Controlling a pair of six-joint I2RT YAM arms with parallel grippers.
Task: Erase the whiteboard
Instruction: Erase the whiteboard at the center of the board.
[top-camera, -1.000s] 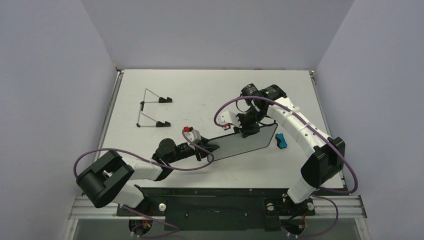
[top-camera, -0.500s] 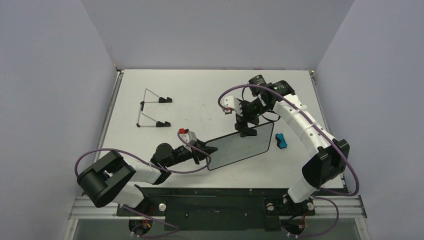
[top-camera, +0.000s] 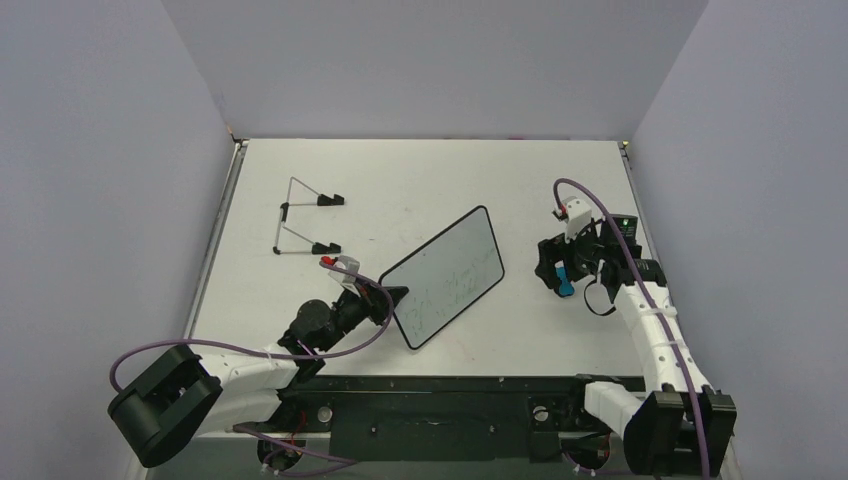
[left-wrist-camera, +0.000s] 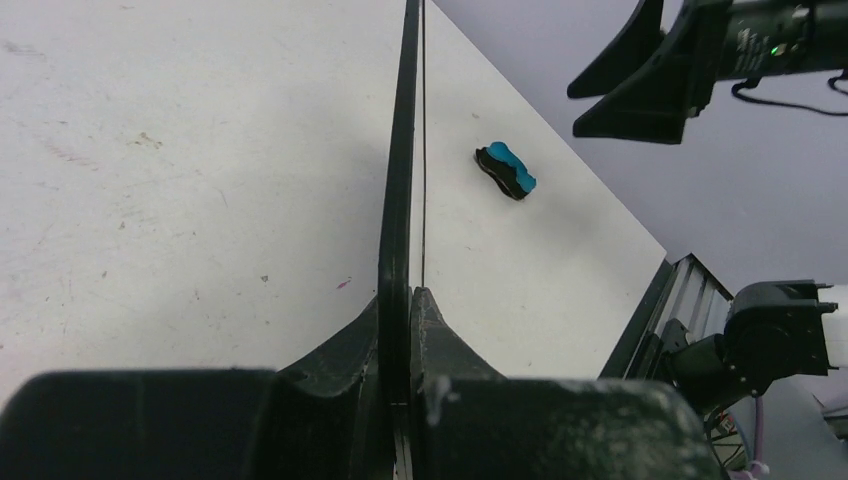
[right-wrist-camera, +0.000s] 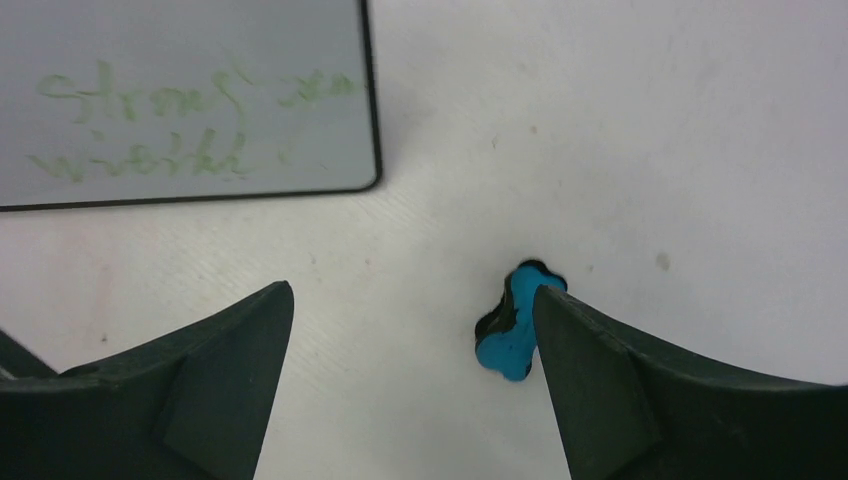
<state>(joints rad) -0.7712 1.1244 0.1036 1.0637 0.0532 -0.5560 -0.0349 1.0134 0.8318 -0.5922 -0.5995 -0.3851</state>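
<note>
The whiteboard (top-camera: 448, 274) stands tilted up off the table, its white face with faint green handwriting turned toward the top camera. My left gripper (top-camera: 394, 301) is shut on its lower left edge; in the left wrist view the board (left-wrist-camera: 401, 150) runs edge-on between the pinched fingers (left-wrist-camera: 440, 330). The small blue-and-black eraser (top-camera: 566, 285) lies on the table to the board's right. My right gripper (top-camera: 561, 272) hovers over it, open. In the right wrist view the eraser (right-wrist-camera: 508, 338) sits just inside the right finger (right-wrist-camera: 600, 380), and the board's corner (right-wrist-camera: 190, 100) shows at upper left.
A thin wire stand with black feet (top-camera: 300, 221) lies at the table's back left. The table's right edge and a metal rail (left-wrist-camera: 660, 310) run close to the eraser. Grey walls enclose the table on three sides.
My right gripper let go of the board's far edge, opened, and swung right and down over the eraser. My left arm drew back, tipping the board up so its written face shows.
</note>
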